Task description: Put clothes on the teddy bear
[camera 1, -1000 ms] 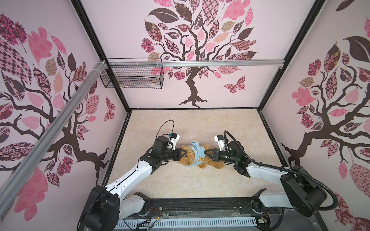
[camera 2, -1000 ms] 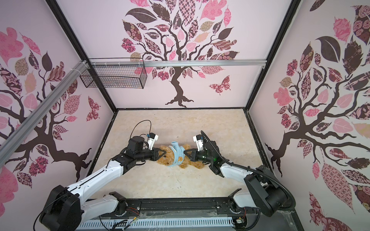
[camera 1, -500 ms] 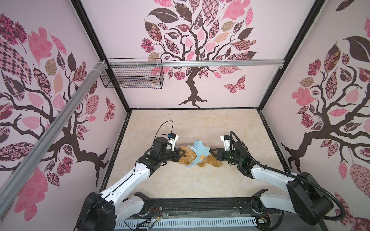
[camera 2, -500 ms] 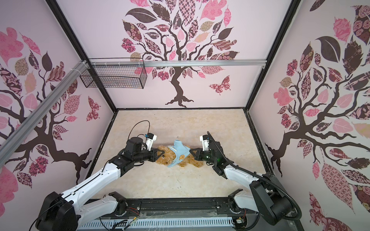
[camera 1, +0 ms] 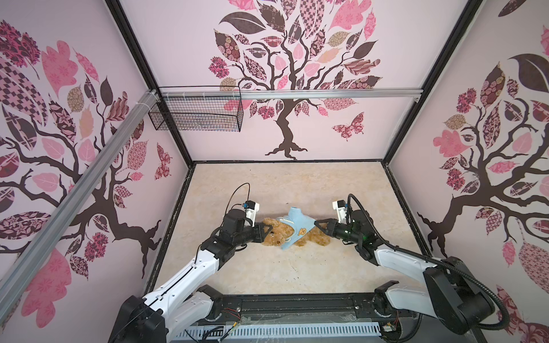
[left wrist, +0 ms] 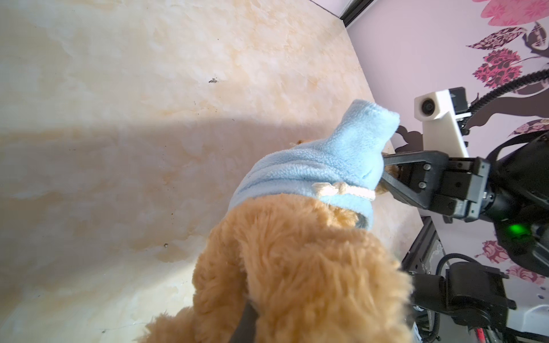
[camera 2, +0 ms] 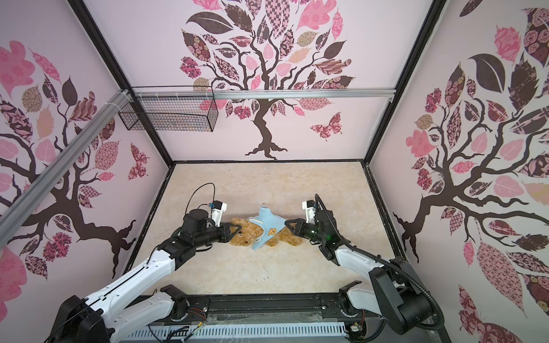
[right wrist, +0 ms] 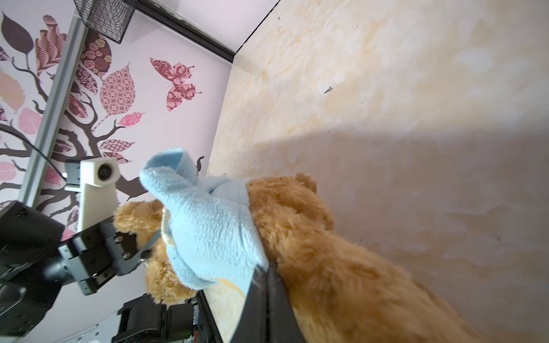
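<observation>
A small golden-brown teddy bear (camera 1: 274, 237) lies near the middle of a cream, marble-patterned tabletop (camera 1: 267, 276), its head toward the left arm. A light-blue fleece shirt (camera 1: 297, 221) covers its upper body and carries a small orange bear-face print (camera 1: 301, 231). The left gripper (camera 1: 266, 231) is closed on the fur of the bear's head. The right gripper (camera 1: 318, 222) is pinched on the shirt's hem, with the cloth stretched toward it. Pink walls (camera 1: 326, 142) with brown tree decals enclose the table. A black wire basket (camera 1: 196, 115) hangs from a metal rail (camera 1: 326, 93).
</observation>
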`<action>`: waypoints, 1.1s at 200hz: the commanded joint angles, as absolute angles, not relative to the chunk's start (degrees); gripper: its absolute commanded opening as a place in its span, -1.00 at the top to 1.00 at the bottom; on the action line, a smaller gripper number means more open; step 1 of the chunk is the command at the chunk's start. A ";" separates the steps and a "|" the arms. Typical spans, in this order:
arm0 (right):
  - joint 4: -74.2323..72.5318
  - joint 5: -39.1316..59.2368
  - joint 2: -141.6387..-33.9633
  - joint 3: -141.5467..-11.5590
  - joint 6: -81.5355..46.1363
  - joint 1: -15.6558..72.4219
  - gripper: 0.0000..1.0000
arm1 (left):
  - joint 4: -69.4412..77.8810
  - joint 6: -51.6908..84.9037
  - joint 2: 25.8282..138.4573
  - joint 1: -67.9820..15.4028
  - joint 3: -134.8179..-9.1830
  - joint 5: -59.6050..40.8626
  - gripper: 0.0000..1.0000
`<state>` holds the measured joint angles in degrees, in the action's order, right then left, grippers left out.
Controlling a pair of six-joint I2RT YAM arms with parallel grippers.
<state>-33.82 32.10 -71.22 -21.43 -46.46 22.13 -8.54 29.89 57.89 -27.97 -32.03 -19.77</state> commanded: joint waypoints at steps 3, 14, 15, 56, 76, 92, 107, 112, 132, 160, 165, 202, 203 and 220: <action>-35.92 31.54 -72.64 -24.30 -48.68 23.02 1.00 | -10.76 28.18 59.21 -27.60 -32.25 -17.69 1.00; -35.12 30.97 -73.02 -24.38 -48.19 23.25 1.00 | -9.09 29.99 59.22 -27.67 -32.02 -18.53 1.00; -35.05 30.82 -73.03 -24.32 -48.09 23.18 1.00 | -8.94 30.24 59.14 -27.68 -31.96 -18.62 1.00; -33.76 31.80 -75.98 -21.00 -47.45 13.37 1.00 | -3.91 38.31 54.02 -24.57 -28.56 -20.35 1.00; -34.69 32.43 -79.06 -23.46 -47.87 16.36 1.00 | -5.07 37.49 54.11 -24.32 -28.87 -21.54 1.00; -32.18 31.87 -81.23 -27.14 -44.90 19.90 1.00 | -5.94 41.40 57.66 -24.73 -30.35 -23.77 1.00; -28.04 32.09 -80.82 -29.33 -40.00 20.05 0.89 | -6.90 47.90 62.02 -24.84 -32.51 -25.93 1.00; -25.84 31.25 -79.61 -29.96 -37.69 19.94 0.81 | -7.60 49.95 63.31 -24.88 -33.26 -26.34 1.00; -16.05 26.12 -72.71 -32.15 -29.36 20.41 0.55 | -7.27 57.34 68.37 -25.43 -35.39 -27.84 1.00; -14.15 19.41 -64.56 -31.58 -24.17 25.15 0.31 | -2.50 65.02 73.59 -28.36 -36.72 -28.07 1.00; -15.25 18.54 -64.43 -31.32 -23.85 26.46 0.30 | -2.00 65.80 74.36 -28.65 -36.97 -28.27 1.00; -22.28 23.00 -75.48 -33.19 -27.23 30.18 0.40 | -1.57 64.54 76.47 -29.10 -38.63 -28.57 0.32; -22.61 23.14 -75.84 -33.25 -27.37 30.21 0.40 | -1.57 64.22 76.42 -29.14 -38.74 -28.50 0.31; -26.32 24.33 -82.49 -35.20 -28.57 30.18 0.48 | -6.08 57.84 74.53 -28.89 -39.87 -26.62 0.02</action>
<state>-21.93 23.20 -74.39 -32.67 -27.40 30.17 -3.07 63.33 76.36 -28.95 -35.81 -27.68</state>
